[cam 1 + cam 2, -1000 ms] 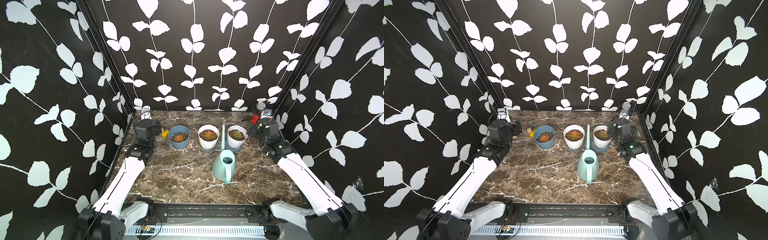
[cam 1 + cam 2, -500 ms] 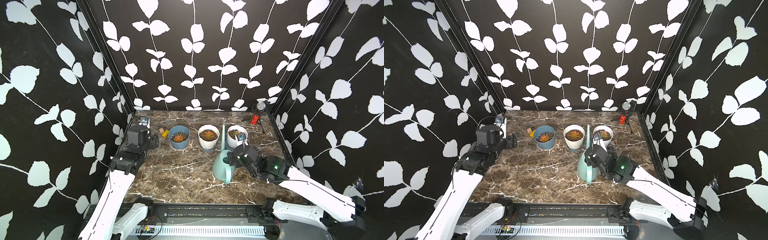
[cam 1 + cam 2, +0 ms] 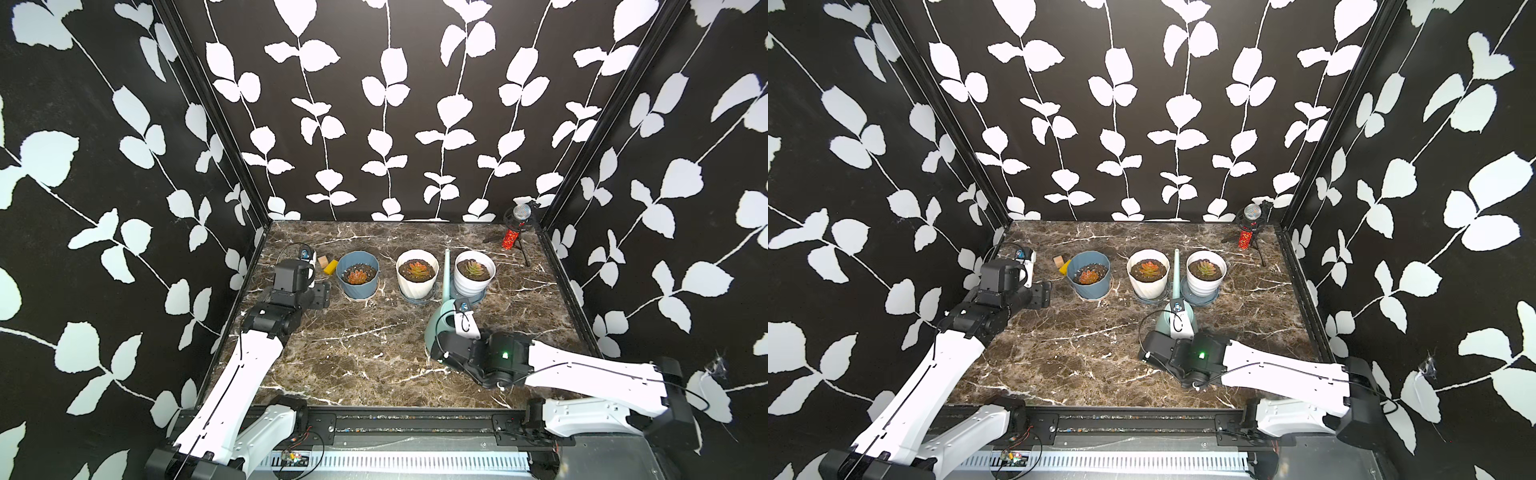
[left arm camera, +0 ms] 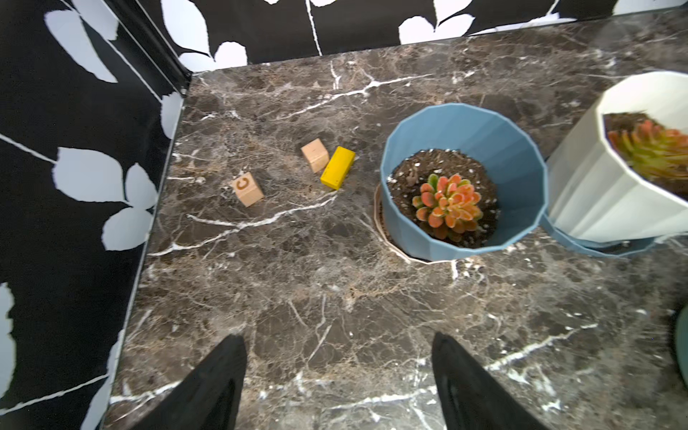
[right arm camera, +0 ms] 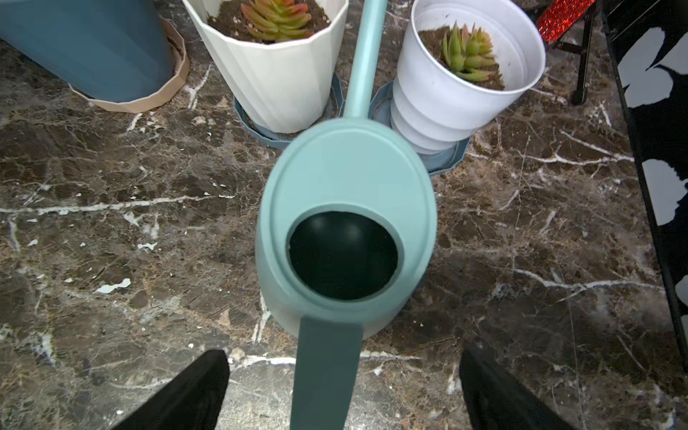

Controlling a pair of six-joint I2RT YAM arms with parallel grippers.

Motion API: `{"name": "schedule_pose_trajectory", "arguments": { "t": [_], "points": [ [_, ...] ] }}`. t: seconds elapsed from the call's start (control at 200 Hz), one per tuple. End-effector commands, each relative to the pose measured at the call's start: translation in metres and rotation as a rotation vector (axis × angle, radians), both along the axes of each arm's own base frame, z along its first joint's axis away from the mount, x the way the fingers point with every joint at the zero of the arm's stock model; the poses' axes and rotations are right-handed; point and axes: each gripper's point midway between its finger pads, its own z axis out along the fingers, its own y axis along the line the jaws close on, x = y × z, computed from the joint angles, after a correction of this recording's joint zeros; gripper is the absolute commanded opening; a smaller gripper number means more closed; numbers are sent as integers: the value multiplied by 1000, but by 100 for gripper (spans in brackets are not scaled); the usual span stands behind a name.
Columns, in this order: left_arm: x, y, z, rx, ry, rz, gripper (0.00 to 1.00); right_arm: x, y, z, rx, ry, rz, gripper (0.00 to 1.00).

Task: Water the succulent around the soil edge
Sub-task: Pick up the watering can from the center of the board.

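watering can (image 5: 346, 167) upright, long spout (image 5: 366, 56) pointing rearward

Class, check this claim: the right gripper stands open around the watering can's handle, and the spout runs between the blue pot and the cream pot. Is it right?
Not quite. The spout of the watering can runs between the cream pot and the white pot, as the right wrist view shows. The rest holds: the right gripper stands open around the handle.

Matt plastic watering can (image 5: 346, 208) on glossy marble-look tabletop (image 5: 111, 223).
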Motion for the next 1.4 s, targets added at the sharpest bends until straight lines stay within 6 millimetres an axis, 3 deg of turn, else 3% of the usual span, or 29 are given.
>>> {"name": "schedule_pose_trajectory", "arguments": {
  "t": [0.0, 0.3, 0.58, 0.99, 1.125, 1.395],
  "points": [
    [1, -9, 1, -42, -10, -29, 80, -2, -1, -12, 29, 14, -58, 97],
    [0, -5, -1, -15, -3, -21, 80, -1, 6, -24, 22, 31, -47, 81],
    [0, -4, -4, -8, 9, -16, 80, 0, -8, -44, 65, 78, -112, 69],
    [0, -3, -6, 2, 18, -14, 80, 6, -7, -37, 108, 64, -113, 48],
    [0, -2, -5, 3, 16, -12, 80, 6, -7, -39, 96, 70, -114, 45],
    [-1, -2, -4, 3, 13, -14, 80, 7, -8, -36, 95, 62, -120, 18]
  ]
}}
